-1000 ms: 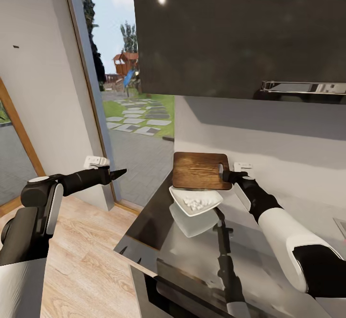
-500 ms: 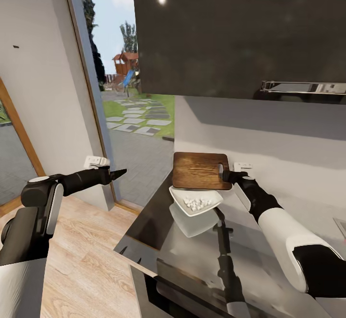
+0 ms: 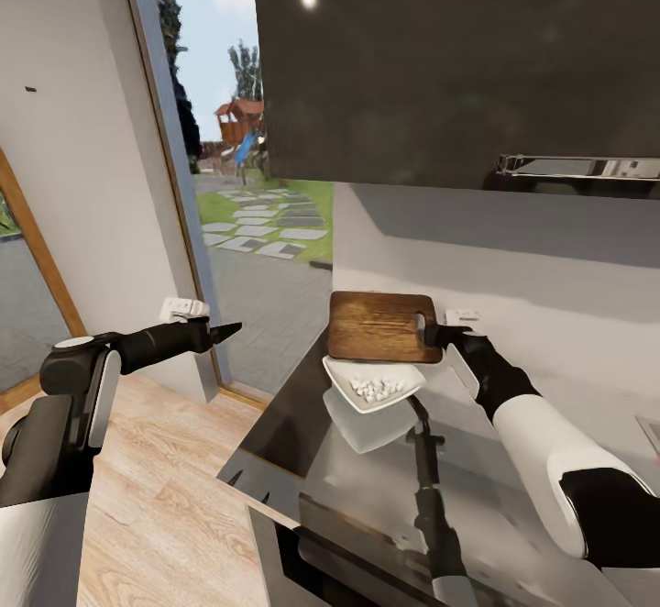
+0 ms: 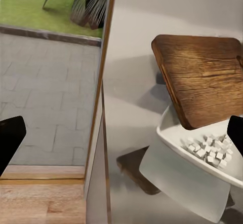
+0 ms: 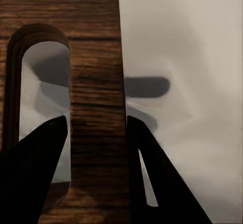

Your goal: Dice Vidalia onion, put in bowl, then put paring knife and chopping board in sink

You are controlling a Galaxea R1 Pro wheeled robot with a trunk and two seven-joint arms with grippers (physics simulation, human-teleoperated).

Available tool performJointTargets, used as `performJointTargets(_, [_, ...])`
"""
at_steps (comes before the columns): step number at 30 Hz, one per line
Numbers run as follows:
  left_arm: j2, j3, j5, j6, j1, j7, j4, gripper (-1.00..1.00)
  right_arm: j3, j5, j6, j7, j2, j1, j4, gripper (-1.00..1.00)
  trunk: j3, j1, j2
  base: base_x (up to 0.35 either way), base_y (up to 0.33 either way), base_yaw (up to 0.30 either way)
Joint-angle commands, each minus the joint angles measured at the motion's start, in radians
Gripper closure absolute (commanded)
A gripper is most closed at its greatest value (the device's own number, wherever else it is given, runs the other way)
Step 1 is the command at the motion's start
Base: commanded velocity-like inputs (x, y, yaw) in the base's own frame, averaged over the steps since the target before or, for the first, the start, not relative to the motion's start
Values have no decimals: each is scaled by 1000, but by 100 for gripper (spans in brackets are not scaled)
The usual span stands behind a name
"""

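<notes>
Dark glossy upper cabinet [image 3: 440,57] over pale grey wall [image 3: 513,259], chrome rail [image 3: 577,167] at lower edge. Tall glazed opening with wood frame [image 3: 37,249] alongside. Outside: paved stepping stones [image 3: 261,226], grass, red-brown play structure [image 3: 240,119] (far off, blurred). Light wood floor [image 3: 174,497]. White part of my left gripper's wrist near frame.
</notes>
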Motion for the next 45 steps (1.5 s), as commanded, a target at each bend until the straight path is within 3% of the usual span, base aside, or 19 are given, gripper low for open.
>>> performJointTargets(1, [0, 1, 0, 7, -1, -4, 0, -100, 7, -10, 73, -7, -1, -1, -27, 100, -1, 0, -1, 0, 0, 0])
performJointTargets(7, [0, 0, 0, 7, -1, -4, 0, -100, 5, -10, 429, -7, -1, -1, -180, 100, -1, 0, -1, 0, 0, 0])
performJointTargets(15, [0, 0, 0, 7, -1, -4, 0, -100, 2, -11, 616, -8, -1, -1, -227, 100, -1, 0, -1, -18, -16, 0])
performJointTargets(17, [0, 0, 0, 7, -1, -4, 0, -100, -17, -12, 654, -8, -1, -1, -233, 100, -1, 0, -1, -153, -138, 0])
performJointTargets(24, [0, 0, 0, 6, -1, -4, 0, -100, -96, -15, 681, -8, -1, -1, -243, 100, -1, 0, -1, -186, -195, -3])
performJointTargets(34, [0, 0, 0, 7, -1, -4, 0, -100, -114, -16, 685, -8, -1, -1, -264, 100, -1, 0, -1, -45, -205, -207])
performJointTargets(40, [0, 0, 0, 7, -1, -4, 0, -100, -162, -17, 686, -8, -1, -1, -265, 100, -1, 0, -1, -2, -66, -284])
performJointTargets(45, [0, 0, 0, 7, -1, -4, 0, -100, -175, -17, 686, -8, -1, -1, -265, 100, -1, 0, -1, 0, -9, -288])
